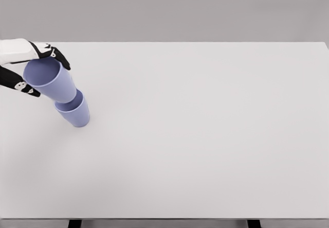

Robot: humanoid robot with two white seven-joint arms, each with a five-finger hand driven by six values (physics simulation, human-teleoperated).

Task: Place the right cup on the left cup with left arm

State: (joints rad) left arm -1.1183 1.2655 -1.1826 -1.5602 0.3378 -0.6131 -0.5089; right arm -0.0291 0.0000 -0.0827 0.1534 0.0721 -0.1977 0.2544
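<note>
Upper blue cup, pinched at its rim by the left hand at upper left, we judge should seat squarely into the lower blue cup before release.

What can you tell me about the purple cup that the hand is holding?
The upper cup is a plain, matte lavender tumbler with no handle, wider at its open rim than at its base. It tilts, mouth up and leaning toward the left. Its base is held above the mouth of the lower cup, which stands on the white table. The left hand wraps its rim.
</note>
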